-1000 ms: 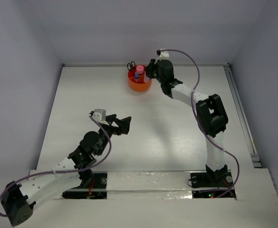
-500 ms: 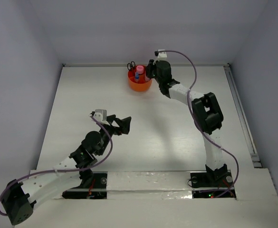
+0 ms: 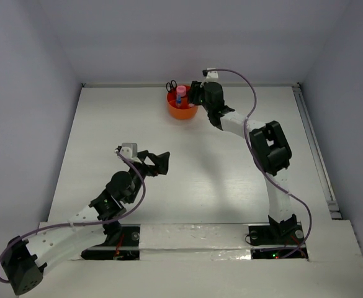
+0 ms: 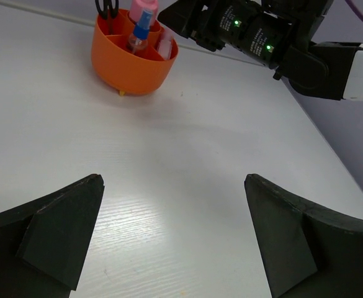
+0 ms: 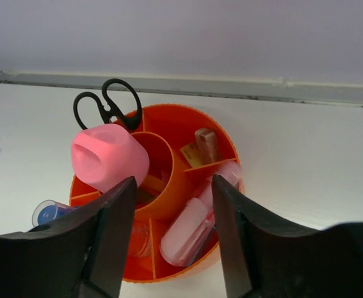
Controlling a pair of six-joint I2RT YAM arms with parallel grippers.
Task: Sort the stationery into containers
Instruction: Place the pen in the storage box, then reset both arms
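The round orange tub (image 3: 182, 107) stands near the table's back edge; it also shows in the left wrist view (image 4: 133, 54) and the right wrist view (image 5: 206, 130). Inside it I see the black-handled scissors (image 5: 107, 108), the pink-capped glue bottle (image 5: 108, 156), a blue piece (image 5: 46, 212), tan pieces (image 5: 204, 144) and a pale pink piece (image 5: 193, 227). My right gripper (image 5: 174, 239) is open and empty, hovering at the tub's right side. My left gripper (image 4: 175, 242) is open and empty over bare table, far in front of the tub.
The right arm (image 3: 255, 133) stretches from its base at the near right up to the tub. The back wall edge (image 5: 181, 87) runs just behind the tub. A rail (image 3: 314, 149) runs along the table's right side.
The right gripper has shifted slightly left, closer over the tub. The left arm has barely moved.
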